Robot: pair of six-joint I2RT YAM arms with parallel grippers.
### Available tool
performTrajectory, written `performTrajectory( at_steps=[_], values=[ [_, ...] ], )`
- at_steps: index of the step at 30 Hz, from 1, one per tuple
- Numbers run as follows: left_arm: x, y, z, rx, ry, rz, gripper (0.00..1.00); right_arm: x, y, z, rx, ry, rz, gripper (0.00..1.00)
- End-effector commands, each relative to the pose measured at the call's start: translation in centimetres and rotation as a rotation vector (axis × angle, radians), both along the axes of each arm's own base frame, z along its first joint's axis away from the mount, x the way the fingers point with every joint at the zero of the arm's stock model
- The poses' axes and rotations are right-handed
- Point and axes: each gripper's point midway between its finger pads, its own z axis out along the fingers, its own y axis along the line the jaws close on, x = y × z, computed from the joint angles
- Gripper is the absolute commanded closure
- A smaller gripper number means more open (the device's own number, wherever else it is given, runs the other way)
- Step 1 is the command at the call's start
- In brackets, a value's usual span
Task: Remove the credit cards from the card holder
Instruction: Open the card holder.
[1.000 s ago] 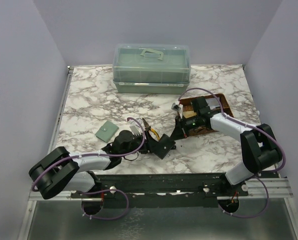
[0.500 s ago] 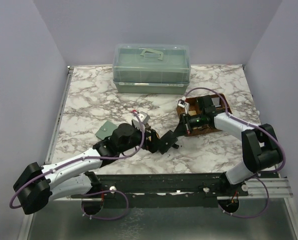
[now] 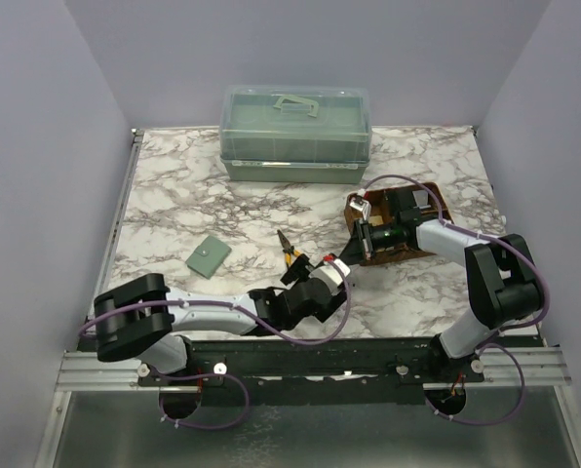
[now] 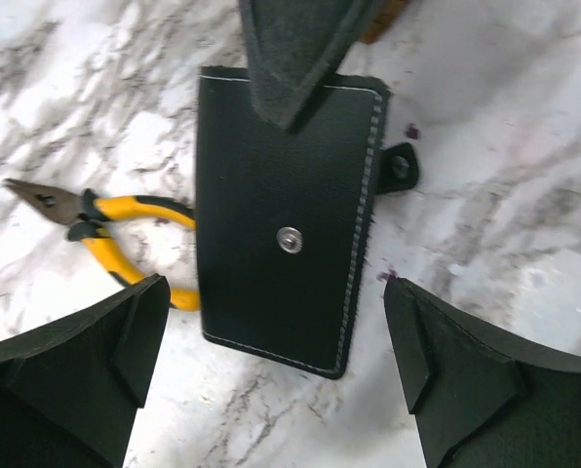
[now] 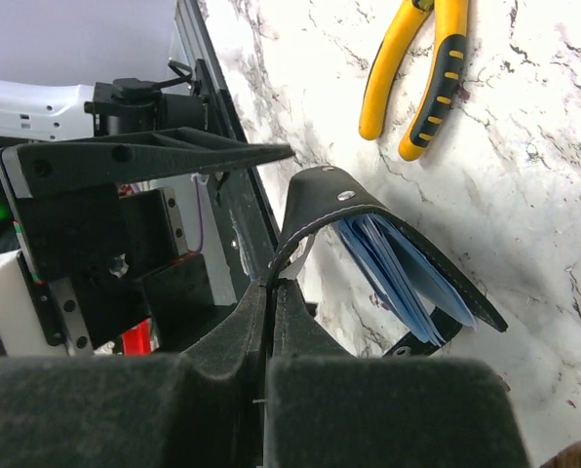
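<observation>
The black card holder [image 4: 271, 185] with its metal snap is held up off the marble. My right gripper [image 5: 271, 292] is shut on one edge of it, so it bows open and shows blue-grey layers [image 5: 393, 273] inside. I cannot tell the credit cards from the lining. My left gripper [image 4: 274, 292] is open just above the holder, one finger on each side, touching nothing. In the top view the left gripper [image 3: 322, 277] covers most of the holder, and the right gripper [image 3: 350, 254] meets it from the right.
Yellow-handled pliers [image 3: 291, 254] lie just left of the holder. A sage-green wallet [image 3: 208, 257] lies further left. A green lidded box [image 3: 295, 132] stands at the back. A brown tray [image 3: 437, 210] sits under the right arm.
My left gripper has turned and hovers over the holder, uncovering the pliers. My right gripper has kept its hold and shifted the holder slightly.
</observation>
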Motion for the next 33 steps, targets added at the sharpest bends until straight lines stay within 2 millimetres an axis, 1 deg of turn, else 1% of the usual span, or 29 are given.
performTrajectory(
  at_steps=[1,2,4,6,7,8,10,11,12,14,15,16,18,20,23,26,28,30,33],
  values=[
    [3.2,1.5,1.8,0.035,-0.18,0.246,0.03,-0.4,0.0,0.3,0.037,0.019,0.015,1.0],
    [3.3,1.5,1.7,0.032,-0.18,0.264,0.06,-0.4,0.0,0.3,0.037,0.019,0.016,1.0],
    [3.3,1.4,1.3,0.025,-0.172,0.28,0.18,-0.4,0.0,0.2,0.038,0.018,0.017,1.0],
    [3.3,1.4,1.0,0.026,-0.167,0.295,0.23,-0.4,0.0,0.3,0.04,0.019,0.018,1.0],
    [3.4,1.5,0.8,0.032,-0.168,0.305,0.29,-0.4,0.0,0.3,0.042,0.018,0.021,1.0],
    [3.5,1.7,0.5,0.043,-0.169,0.312,0.36,-0.5,0.1,0.4,0.046,0.02,0.023,1.0],
    [3.4,1.8,0.2,0.063,-0.167,0.312,0.55,-0.6,0.1,0.6,0.06,0.023,0.033,1.0],
    [3.3,1.7,0.1,0.065,-0.161,0.303,0.62,-0.7,0.1,0.8,0.068,0.02,0.039,0.99],
    [3.2,1.5,0.1,0.063,-0.151,0.288,0.69,-0.8,0.2,0.9,0.078,0.022,0.046,0.92],
    [2.7,1.1,0.3,0.045,-0.122,0.255,0.8,-1.0,0.2,1.3,0.098,0.017,0.063,0.7],
    [2.3,0.9,0.5,0.028,-0.103,0.238,0.84,-1.0,0.2,1.5,0.105,0.009,0.072,0.64],
    [2.0,0.7,0.8,0.007,-0.084,0.223,0.87,-1.1,0.2,1.7,0.112,-0.003,0.082,0.6],
    [1.3,0.5,1.2,-0.042,-0.037,0.195,0.91,-1.2,0.2,2.1,0.126,-0.032,0.1,0.55],
    [0.4,0.1,1.5,-0.114,0.053,0.153,0.96,-1.3,0.1,2.7,0.129,-0.083,0.118,0.51],
    [-0.2,0.2,2.3,-0.261,0.211,0.132,1.0,-1.6,-0.2,3.6,0.138,-0.225,0.164,0.45],
    [-0.7,0.5,3.3,-0.434,0.411,0.137,1.0,-2.1,-0.6,4.7,0.143,-0.369,0.207,0.39],
    [-0.8,1.2,3.8,-0.524,0.521,0.164,1.0,-2.6,-0.8,5.6,0.163,-0.45,0.232,0.38],
    [-1.1,1.6,4.3,-0.592,0.603,0.17,1.0,-3.3,-0.9,6.5,0.195,-0.515,0.258,0.35],
    [-1.6,1.7,4.8,-0.641,0.677,0.139,1.0,-3.6,-1.2,6.5,0.184,-0.592,0.277,0.33]
  ],
)
